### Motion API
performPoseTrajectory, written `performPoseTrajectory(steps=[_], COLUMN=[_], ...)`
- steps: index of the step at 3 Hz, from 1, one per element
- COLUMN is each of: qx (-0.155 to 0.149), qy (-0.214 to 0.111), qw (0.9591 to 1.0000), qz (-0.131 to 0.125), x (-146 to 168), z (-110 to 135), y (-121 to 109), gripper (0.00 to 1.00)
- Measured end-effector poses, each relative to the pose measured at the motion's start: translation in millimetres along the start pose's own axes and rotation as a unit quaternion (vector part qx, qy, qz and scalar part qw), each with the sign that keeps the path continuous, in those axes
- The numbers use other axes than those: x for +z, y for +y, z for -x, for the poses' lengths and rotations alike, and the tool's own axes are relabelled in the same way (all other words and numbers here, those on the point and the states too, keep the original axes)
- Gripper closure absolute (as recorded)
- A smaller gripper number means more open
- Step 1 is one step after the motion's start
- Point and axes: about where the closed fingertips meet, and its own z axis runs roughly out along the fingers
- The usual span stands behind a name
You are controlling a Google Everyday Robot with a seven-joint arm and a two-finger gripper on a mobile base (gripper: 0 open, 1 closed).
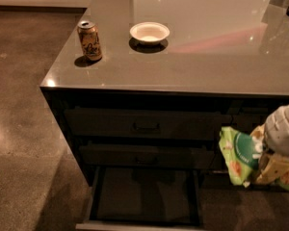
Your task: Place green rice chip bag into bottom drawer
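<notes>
Open at the foot of the cabinet's left stack: the bottom drawer (144, 196), pulled out toward the camera, with a shallow dark tray and a pale front rim along the lowest edge. Up and to the right of the bottom drawer, in the air before the cabinet front: the gripper (269, 165), closed on the green rice chip bag (238, 153), with a beige finger pressed across the bag's right part. Bag crinkled and hanging roughly upright, dark green round patch toward the camera, orange-pink spots beneath; level with the drawer just above the bottom drawer, beyond that tray's right side rather than over it, apart from its rim. Stacked directly above the bottom drawer: the middle drawer (144, 157) and the top drawer (144, 124), both shut, each with a dark handle. Higher still above the bottom drawer: the glossy countertop (207, 57), carrying a gold drink can (89, 41) upright above the drawer's left side and a white bowl (149, 32) above its middle, farther back. Left of the bottom drawer: speckled brown floor (24, 105).
</notes>
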Motion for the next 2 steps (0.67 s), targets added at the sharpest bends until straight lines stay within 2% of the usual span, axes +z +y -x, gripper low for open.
performPoseTrajectory(steps=[1,2], qx=[0.001,0.006], qy=[0.004,-0.019], qw=[0.9999,0.9989], qz=[0.016,0.043], x=[12,39], z=[-2,-3], y=[9,0], gripper=[1.00,1.00])
